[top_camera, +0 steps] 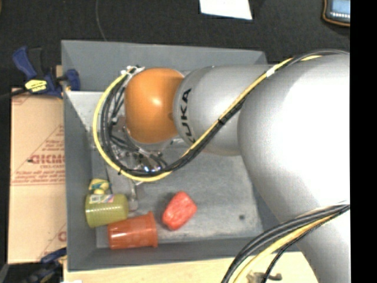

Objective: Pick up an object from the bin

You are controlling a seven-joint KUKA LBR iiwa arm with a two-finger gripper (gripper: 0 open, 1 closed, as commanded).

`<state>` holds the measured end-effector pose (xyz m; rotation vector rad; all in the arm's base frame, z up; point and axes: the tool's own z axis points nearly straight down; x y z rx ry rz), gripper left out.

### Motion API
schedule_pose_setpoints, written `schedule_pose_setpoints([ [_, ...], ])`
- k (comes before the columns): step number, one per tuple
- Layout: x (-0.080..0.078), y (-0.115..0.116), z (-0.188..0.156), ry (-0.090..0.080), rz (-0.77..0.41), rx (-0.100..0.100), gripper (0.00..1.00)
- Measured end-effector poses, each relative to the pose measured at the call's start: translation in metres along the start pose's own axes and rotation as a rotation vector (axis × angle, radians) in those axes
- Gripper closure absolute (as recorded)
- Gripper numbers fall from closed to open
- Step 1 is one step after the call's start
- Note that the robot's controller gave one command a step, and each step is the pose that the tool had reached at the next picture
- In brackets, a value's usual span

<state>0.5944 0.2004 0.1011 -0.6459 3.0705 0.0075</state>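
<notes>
The gripper, open or shut I cannot tell, hangs by the yellow-green bottle at the bin's 7 o'clock, so I think it should go down slowly and squeeze only that, missing the orange cup.

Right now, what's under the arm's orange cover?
Below the orange cover, cables and the tool hang next to an olive-yellow jar lying on its side. The bin floor straight beneath is covered by the arm, so anything there is hidden.
</notes>
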Motion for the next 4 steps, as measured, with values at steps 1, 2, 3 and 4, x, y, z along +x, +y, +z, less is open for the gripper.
schedule_pose_setpoints([
  [1,0.053,-0.091,0.018,-0.013,-0.171,0.006,0.00],
  [2,-0.035,-0.038,0.019,-0.014,-0.814,0.012,1.00],
  [3,-0.035,-0.038,0.019,-0.014,-0.813,0.011,1.00],
  [4,-0.035,-0.038,0.012,-0.017,-0.810,0.011,1.00],
])
